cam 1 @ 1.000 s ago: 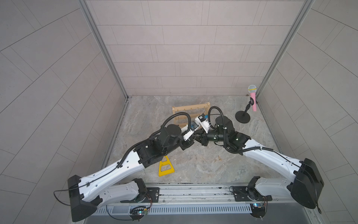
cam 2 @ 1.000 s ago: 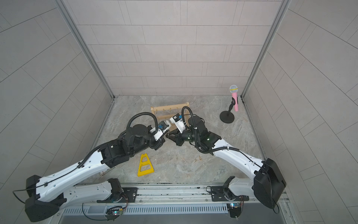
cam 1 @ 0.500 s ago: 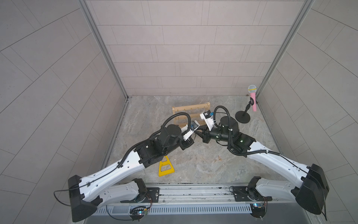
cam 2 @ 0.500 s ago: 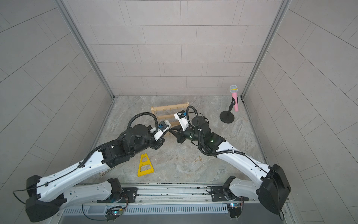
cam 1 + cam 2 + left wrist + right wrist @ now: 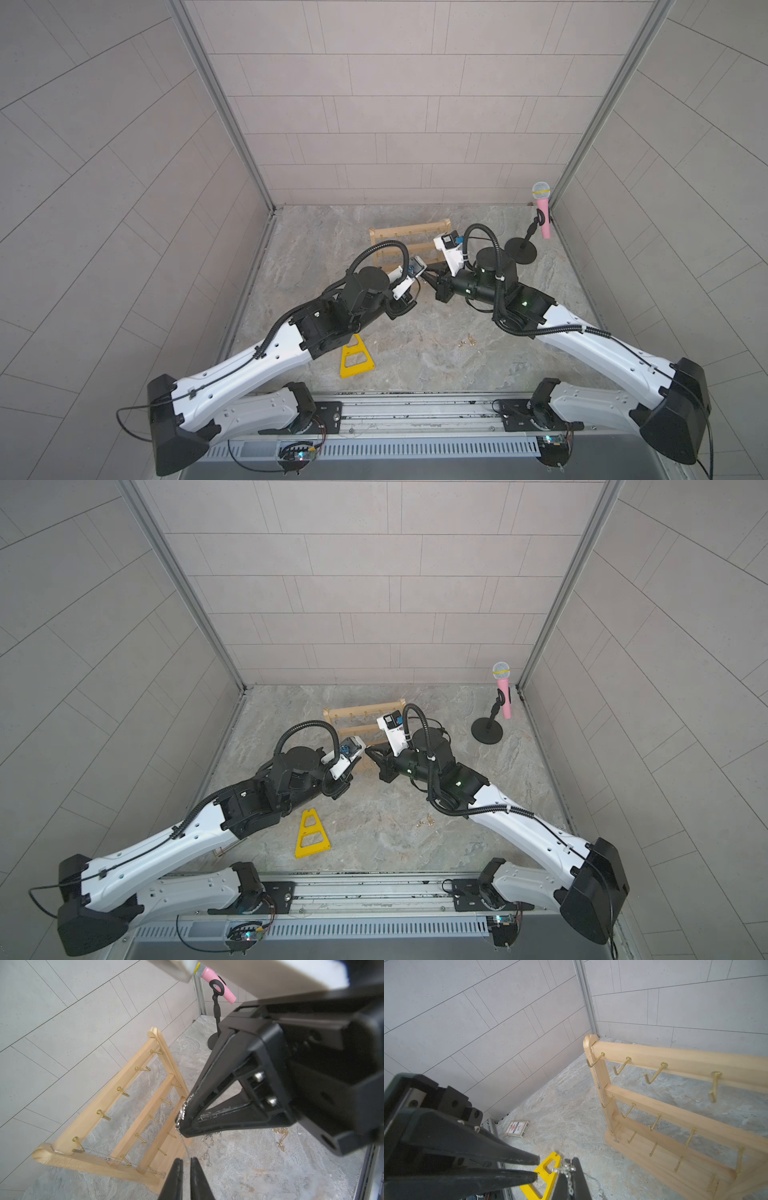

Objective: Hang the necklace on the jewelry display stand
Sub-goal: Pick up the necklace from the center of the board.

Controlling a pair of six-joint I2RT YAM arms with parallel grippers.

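Note:
The necklace [image 5: 568, 1170], a thin silver chain, is pinched at the tip of my right gripper [image 5: 569, 1164], which is shut on it. A short length of the chain [image 5: 182, 1114] hangs down from that tip. My left gripper [image 5: 187, 1160] faces the right one tip to tip, just beside the hanging chain. Its jaws stand a little apart and open, with nothing between them [image 5: 537, 1168]. The jewelry display stand [image 5: 409, 232] [image 5: 365, 712] is upright just behind both grippers, with its brass hooks [image 5: 654, 1073] facing them. Another thin chain [image 5: 108, 1158] hangs on its left upright.
A yellow triangular frame [image 5: 356, 357] [image 5: 311, 833] lies flat near the front, under the left arm. A black stand with a pink microphone [image 5: 521, 251] [image 5: 486, 731] is at the back right. A gold chain [image 5: 280, 1136] lies on the floor. A small box [image 5: 518, 1128] sits by the left wall.
The right arm has drawn slightly to the right, away from the left gripper, with the chain in its tip. The left gripper's jaws have parted a little. The left arm stays put.

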